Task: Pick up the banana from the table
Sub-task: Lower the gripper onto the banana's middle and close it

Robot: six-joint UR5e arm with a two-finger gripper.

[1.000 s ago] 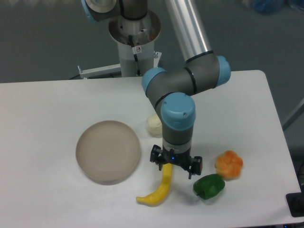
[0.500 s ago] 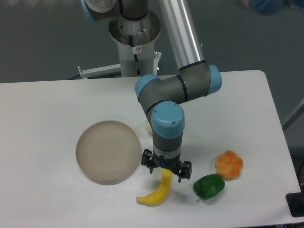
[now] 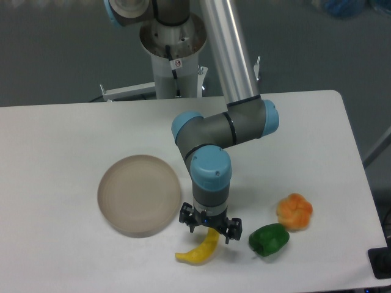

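One arm reaches down over the white table (image 3: 61, 152), and we see its gripper (image 3: 209, 227) pointing straight down right above the upper end of the banana (image 3: 200, 249). We find the banana lying flat on the table near the front edge, its curved yellow body running from under the gripper down and left to a tip just in front of the round plate (image 3: 139, 194). We see the two fingers spread apart, one on each side of the banana's upper end, but we cannot tell whether they touch the fruit. We note a green pepper (image 3: 269, 238) just to the right of the gripper, and an orange pepper (image 3: 294, 211) beside it, further right. We see the plate sitting left of the gripper, near but apart.
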